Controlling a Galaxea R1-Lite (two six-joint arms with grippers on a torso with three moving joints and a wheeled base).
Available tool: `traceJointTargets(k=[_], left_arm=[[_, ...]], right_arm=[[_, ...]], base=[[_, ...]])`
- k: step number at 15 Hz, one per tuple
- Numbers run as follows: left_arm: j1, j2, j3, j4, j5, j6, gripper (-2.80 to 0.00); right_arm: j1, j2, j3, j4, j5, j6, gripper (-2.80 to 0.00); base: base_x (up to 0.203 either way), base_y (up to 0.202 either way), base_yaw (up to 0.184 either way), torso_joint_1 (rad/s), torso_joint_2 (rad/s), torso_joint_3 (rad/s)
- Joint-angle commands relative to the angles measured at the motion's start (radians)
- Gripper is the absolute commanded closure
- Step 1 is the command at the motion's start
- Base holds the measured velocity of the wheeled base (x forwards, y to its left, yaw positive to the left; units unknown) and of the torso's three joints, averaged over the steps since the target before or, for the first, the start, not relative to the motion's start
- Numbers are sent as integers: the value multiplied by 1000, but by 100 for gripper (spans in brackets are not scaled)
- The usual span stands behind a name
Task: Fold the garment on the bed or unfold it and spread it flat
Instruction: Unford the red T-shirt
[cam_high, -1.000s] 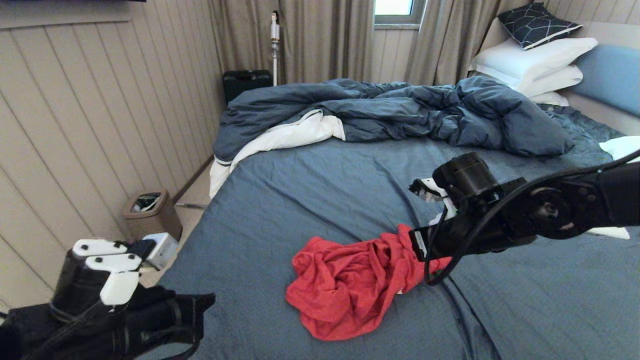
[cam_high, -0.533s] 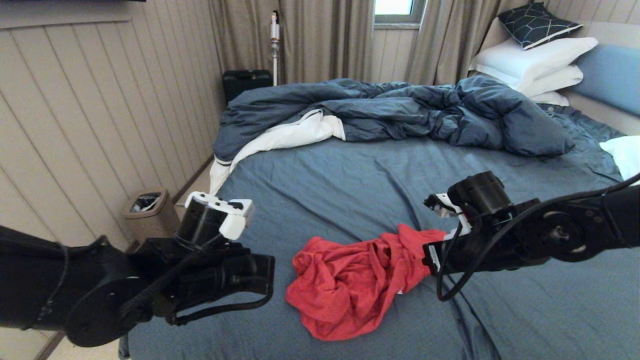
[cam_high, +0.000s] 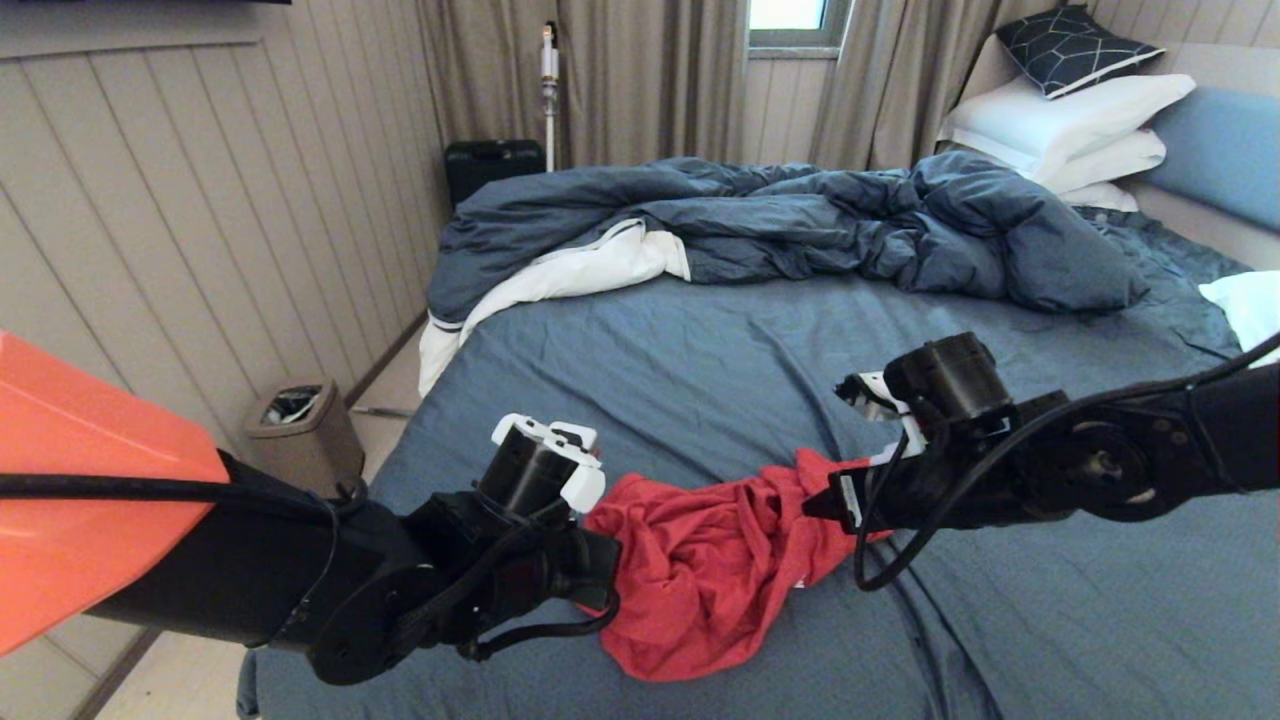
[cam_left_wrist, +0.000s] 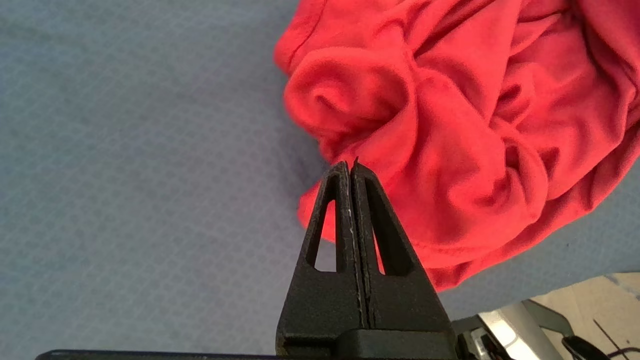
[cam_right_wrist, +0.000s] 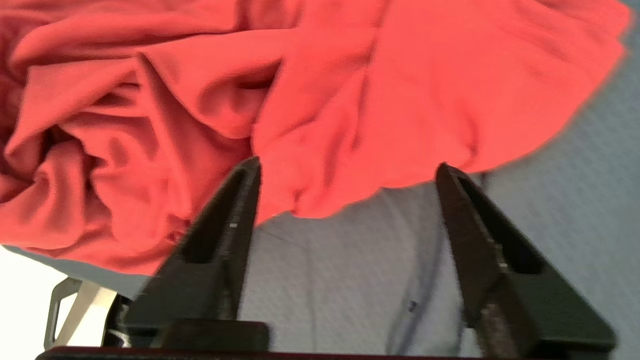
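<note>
I see my right gripper (cam_right_wrist: 347, 167) spread wide over the crumpled red shirt (cam_high: 715, 570) edge, gripping nothing; left gripper (cam_left_wrist: 351, 165) pinched closed, empty, beside it

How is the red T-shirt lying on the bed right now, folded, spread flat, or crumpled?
Crumpled. The red T-shirt sits bunched in a rumpled heap on the bed, with deep twisted creases and no flat panel or neat fold showing.

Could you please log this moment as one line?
garment: crumpled on bed | left gripper: shut, at its edge | right gripper: open, empty
</note>
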Motion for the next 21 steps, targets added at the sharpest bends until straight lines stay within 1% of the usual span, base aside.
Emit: traceJointTargets(k=[1,4,5,6,9,10,11,15,16,18,21], left_arm=[[-3,12,-3,-4,0,-3,0],[-20,16,5,-7,0,-5,0],[-25,18,7,-7,0,-6,0],[-28,18,7,-4,0,-6,0],[-28,19,9,-1,-4,-6,0],[-28,20,9,-1,-4,-6,0],[-29,19,9,-2,-5,-7,0],[-42,17,18,-7,-4,-9,0],[-43,15,19,-7,-4,-10,0],[-43,14,26,-10,-4,-10,0],[-46,2,33,-10,-4,-10,0]], right_arm=[[10,55,-24,0,-5,2,-280],[20,159,-110,3,-29,5,-280],[22,186,-135,5,-48,6,-280],[23,207,-154,5,-67,6,-280],[24,239,-180,8,-78,2,-280],[26,243,-178,9,-90,1,-204],[26,238,-168,10,-98,0,0],[18,210,-119,10,-112,0,0],[15,199,-104,10,-138,3,0],[11,169,-82,8,-163,5,0],[-4,39,35,3,-177,6,0]], base=[[0,0,0,0,0,0],[0,0,0,0,0,0],[0,0,0,0,0,0],[0,0,0,0,0,0],[0,0,0,0,0,0],[0,0,0,0,0,0],[0,0,0,0,0,0],[0,0,0,0,0,0],[0,0,0,0,0,0],[0,0,0,0,0,0],[0,0,0,0,0,0]])
